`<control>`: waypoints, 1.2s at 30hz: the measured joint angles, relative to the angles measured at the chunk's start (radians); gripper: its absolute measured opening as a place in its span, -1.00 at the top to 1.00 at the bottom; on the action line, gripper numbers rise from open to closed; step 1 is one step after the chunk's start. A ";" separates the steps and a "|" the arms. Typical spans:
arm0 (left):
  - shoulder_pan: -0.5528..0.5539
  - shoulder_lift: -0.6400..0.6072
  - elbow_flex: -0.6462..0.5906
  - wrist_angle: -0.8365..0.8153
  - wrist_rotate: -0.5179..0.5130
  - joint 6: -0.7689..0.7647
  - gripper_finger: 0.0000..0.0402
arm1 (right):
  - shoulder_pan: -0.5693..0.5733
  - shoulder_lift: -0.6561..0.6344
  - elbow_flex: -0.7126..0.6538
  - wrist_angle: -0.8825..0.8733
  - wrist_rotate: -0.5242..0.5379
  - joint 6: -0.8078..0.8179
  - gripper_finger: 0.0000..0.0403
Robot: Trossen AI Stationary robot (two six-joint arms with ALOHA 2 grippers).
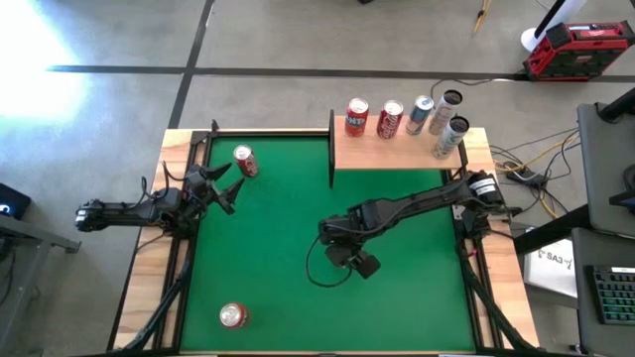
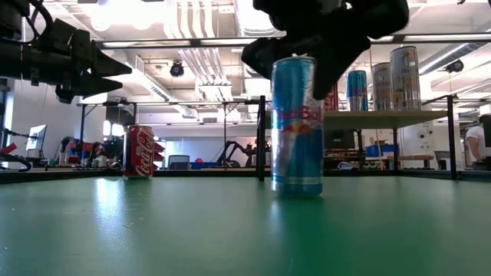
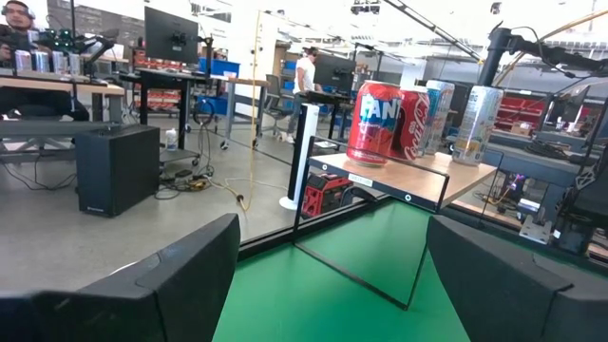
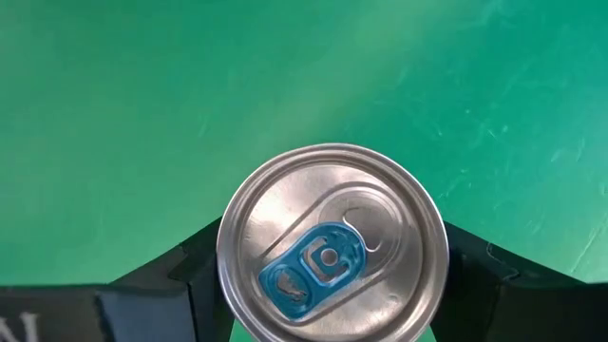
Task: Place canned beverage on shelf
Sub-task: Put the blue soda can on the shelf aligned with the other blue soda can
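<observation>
**Blue can standing mid-table, right gripper around it**

The slim blue-and-silver can point(image 2: 297, 126) is standing upright on the green felt point(image 1: 278, 248) near the table's centre, its blue pull tab facing up. The right gripper point(image 4: 328, 285) is sitting over its top, fingers flanking the rim and not yet clasping it. At one o'clock, the shelf point(image 1: 397, 151) is carrying five cans. At ten o'clock, the left gripper point(image 1: 223, 188) is hovering open beside a red can point(image 1: 244, 161). Another red can point(image 1: 232, 315) is standing at seven o'clock.
</observation>
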 joint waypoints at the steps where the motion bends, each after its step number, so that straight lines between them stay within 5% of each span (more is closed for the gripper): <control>1: 0.000 0.000 0.000 0.000 0.000 0.000 -0.61 | 0.000 0.000 0.002 0.011 0.000 0.041 -0.20; 21: 0.000 0.000 0.000 0.000 0.000 0.000 -0.61 | -0.007 0.000 0.010 0.006 0.009 0.083 -0.65; 36: 0.000 0.000 0.000 0.000 0.000 0.000 -0.61 | 0.000 -0.002 0.019 -0.051 0.139 0.570 -0.98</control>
